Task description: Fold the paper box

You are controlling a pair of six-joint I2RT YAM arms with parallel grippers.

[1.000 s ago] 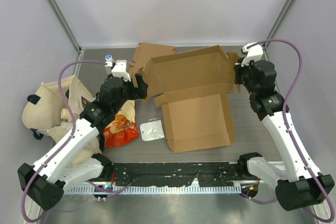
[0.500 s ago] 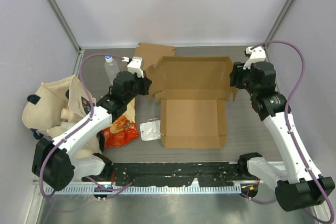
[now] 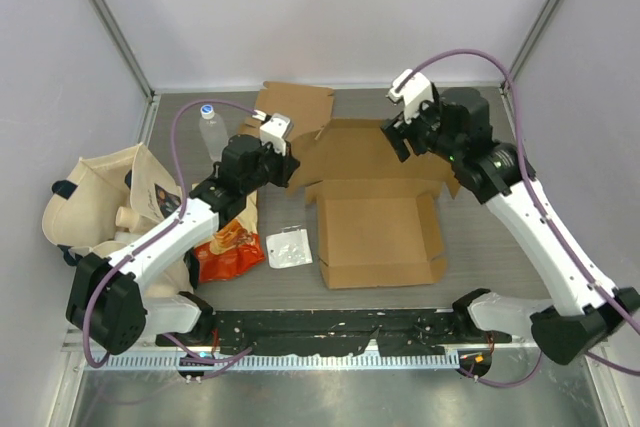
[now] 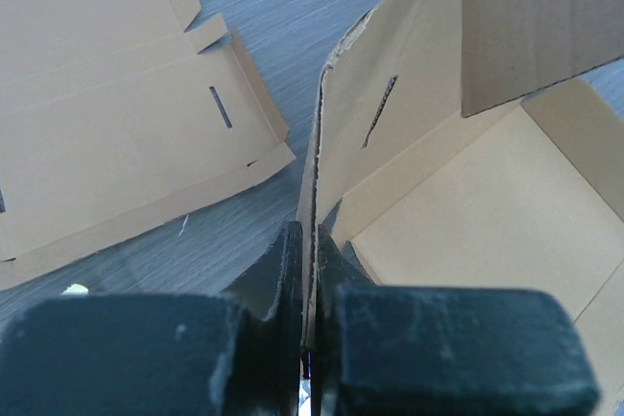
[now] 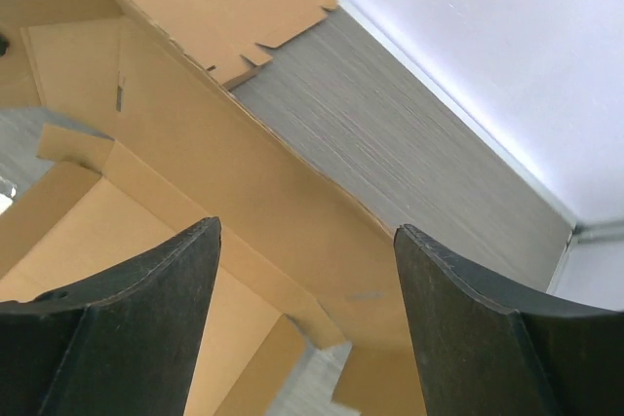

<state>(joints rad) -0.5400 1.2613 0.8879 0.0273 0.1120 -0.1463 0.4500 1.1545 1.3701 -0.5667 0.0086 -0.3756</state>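
The brown paper box (image 3: 375, 232) lies partly folded in the middle of the table, its base flat and its back wall (image 3: 360, 152) raised. My left gripper (image 3: 290, 162) is shut on the box's upright left flap (image 4: 361, 124); the thin cardboard edge runs between the left gripper's (image 4: 310, 231) fingers. My right gripper (image 3: 400, 132) hangs open over the back wall, to the right of its middle. In the right wrist view the right gripper (image 5: 307, 226) has its jaws wide apart, the back wall (image 5: 195, 124) below them and nothing held.
A second flat cardboard sheet (image 3: 290, 102) lies at the back, also seen as the sheet (image 4: 117, 124) left of the flap. A water bottle (image 3: 211, 127), a cloth bag (image 3: 95, 202), a red snack packet (image 3: 228, 242) and a white sachet (image 3: 290, 247) sit on the left.
My left gripper reached the box's left flap and shut on it. My right gripper let go of the box's right side, opened, and moved left over the back wall. The box shifted.
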